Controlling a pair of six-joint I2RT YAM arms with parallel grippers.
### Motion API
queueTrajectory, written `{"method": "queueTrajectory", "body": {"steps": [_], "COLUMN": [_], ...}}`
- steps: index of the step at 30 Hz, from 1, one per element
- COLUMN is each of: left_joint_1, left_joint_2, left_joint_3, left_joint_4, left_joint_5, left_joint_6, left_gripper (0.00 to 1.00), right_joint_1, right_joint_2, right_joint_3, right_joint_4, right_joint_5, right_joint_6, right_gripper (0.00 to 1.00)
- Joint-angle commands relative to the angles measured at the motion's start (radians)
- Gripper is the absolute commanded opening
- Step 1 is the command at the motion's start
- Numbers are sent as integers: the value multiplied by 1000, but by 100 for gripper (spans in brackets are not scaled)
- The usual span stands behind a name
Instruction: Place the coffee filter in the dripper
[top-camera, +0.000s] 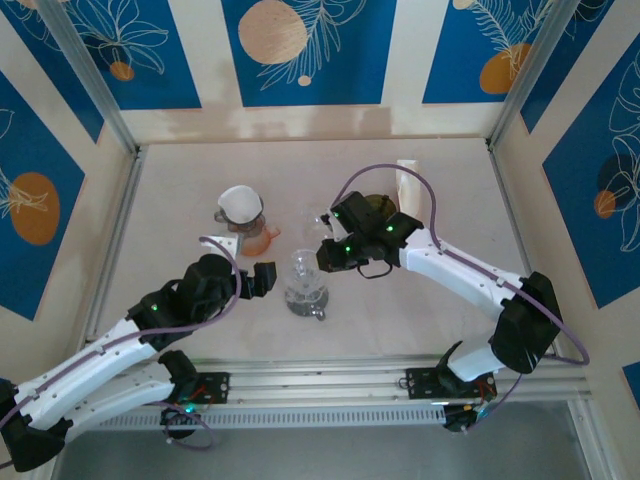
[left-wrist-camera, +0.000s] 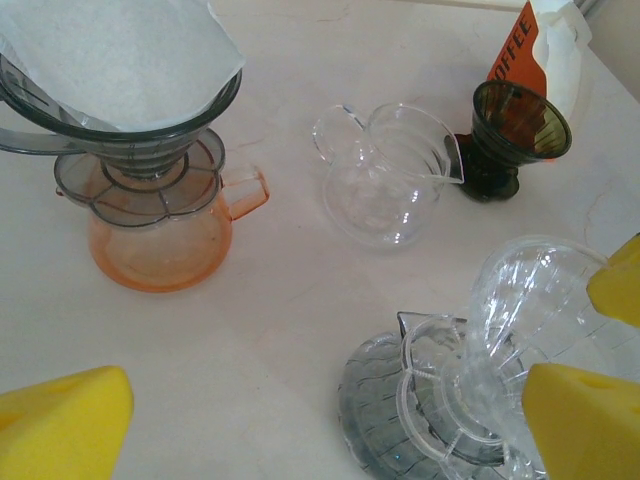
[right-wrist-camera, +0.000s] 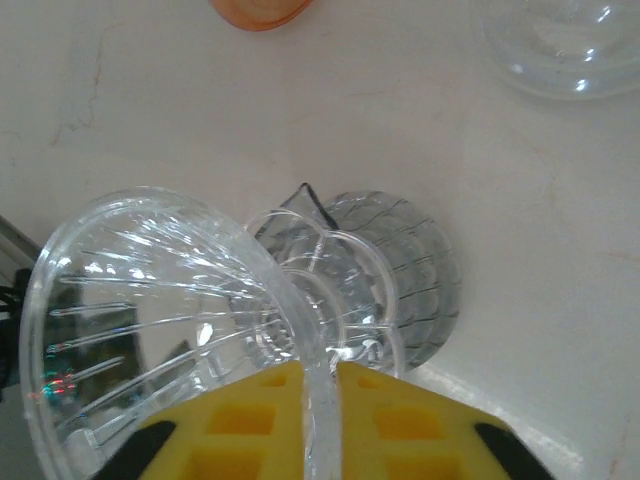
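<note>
**A:** One filter to account for — where is it?

**B:** The white paper filter (left-wrist-camera: 120, 60) is seated in the smoke-grey plastic dripper (left-wrist-camera: 190, 125). That dripper stands on the orange glass server (left-wrist-camera: 160, 245), left of centre on the table (top-camera: 180, 200), toward its far edge. On that evidence, the placing step reads as complete.

**A:** End effectors?

**B:** Left gripper (top-camera: 264, 277): fingers wide apart, holding nothing, just beside the clear ribbed dripper (right-wrist-camera: 150, 290) at mid-table. Right gripper (right-wrist-camera: 318, 378): pads closed on that dripper's thin clear rim. The clear dripper sits tilted on its smoke-grey glass server (right-wrist-camera: 400, 270) and carries no filter. Remaining — probably release and withdrawal only.
</note>
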Motion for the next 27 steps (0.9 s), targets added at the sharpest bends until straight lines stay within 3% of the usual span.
{"method": "queueTrajectory", "body": {"steps": [1,6,9,18,27], "left_joint_1": [-1,-1,-1,-1,-1], "left_joint_2": [-2,-1,-2,1,31], "left_joint_3": [-7,-5,-5,-15,-11], "left_joint_4": [-2,-3,-3,4,21], "left_joint_5": [-6,-7,-10,-12,10], "left_joint_6": [11,10,11,9,15], "left_gripper": [100,100,100,100,100], "right_joint_1": [-4,4,11,-10,-231], "right_joint_2": [-25,-37,-50,-146,-179], "right_joint_3": [-21,-26,-24,-34,-50], "right_joint_4": [-11,8,13,19,74], "right_joint_5": [-4,-2,8,114,99], "right_joint_6": [16,17,16,24,-8], "right_gripper": [27,52,58,62,58]}}
